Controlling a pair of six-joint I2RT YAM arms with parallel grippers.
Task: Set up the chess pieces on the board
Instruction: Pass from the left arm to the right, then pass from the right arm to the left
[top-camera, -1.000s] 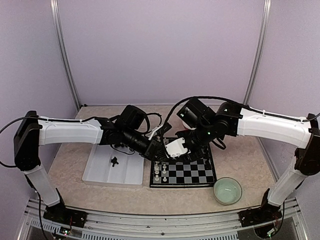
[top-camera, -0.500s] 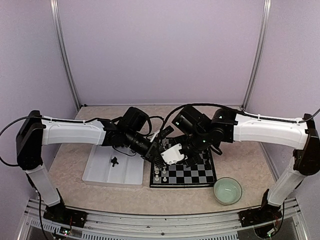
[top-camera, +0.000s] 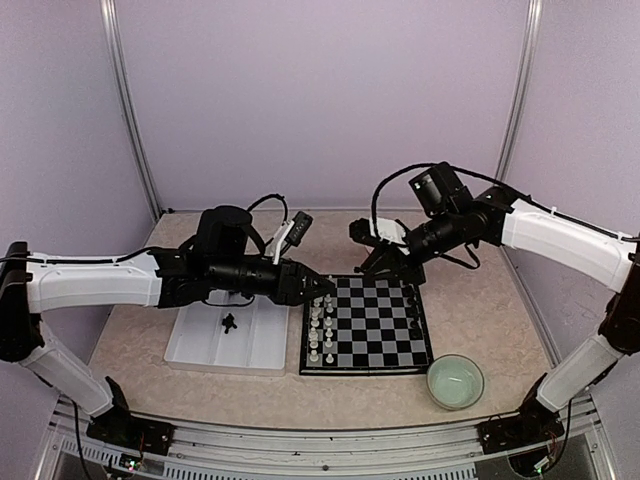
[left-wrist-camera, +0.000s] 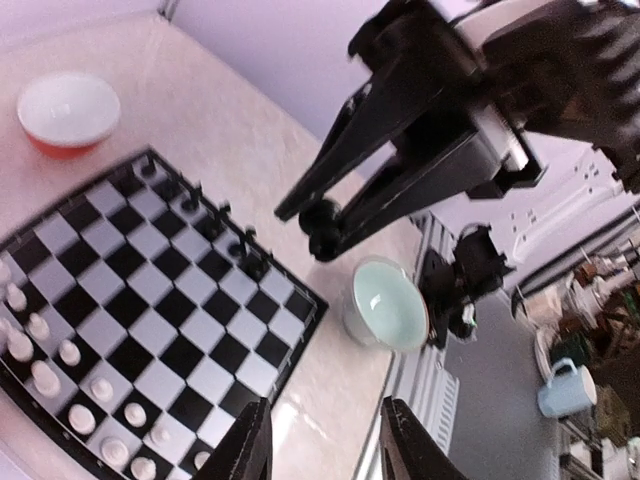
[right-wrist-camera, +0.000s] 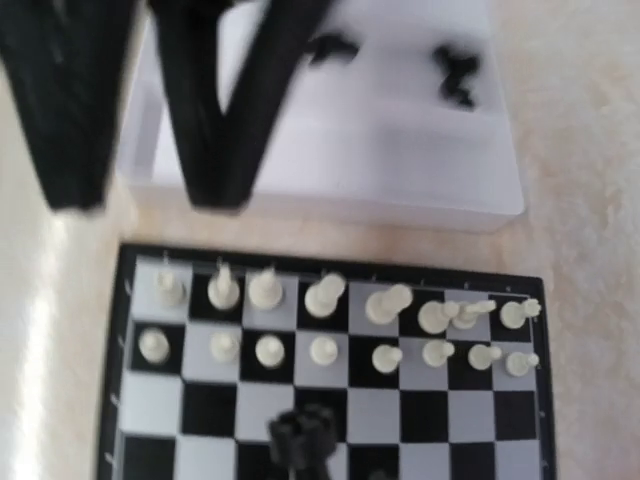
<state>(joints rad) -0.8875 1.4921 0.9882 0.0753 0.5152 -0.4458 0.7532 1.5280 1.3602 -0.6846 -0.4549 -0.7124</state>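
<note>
2 arms parted above board (top-camera: 385, 335) since 1 s ago | left gripper (left-wrist-camera: 322, 445) released, empty | right gripper (left-wrist-camera: 318, 226): cannot tell

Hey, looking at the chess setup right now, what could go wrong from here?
1. The left hand sits open just by the white pieces on the board; a low sweep might topple them.
2. The right hand hangs by the board's far edge, close to the left one; the two may collide.
3. The black pieces in the tray are tiny, so a grip may slip.
</note>
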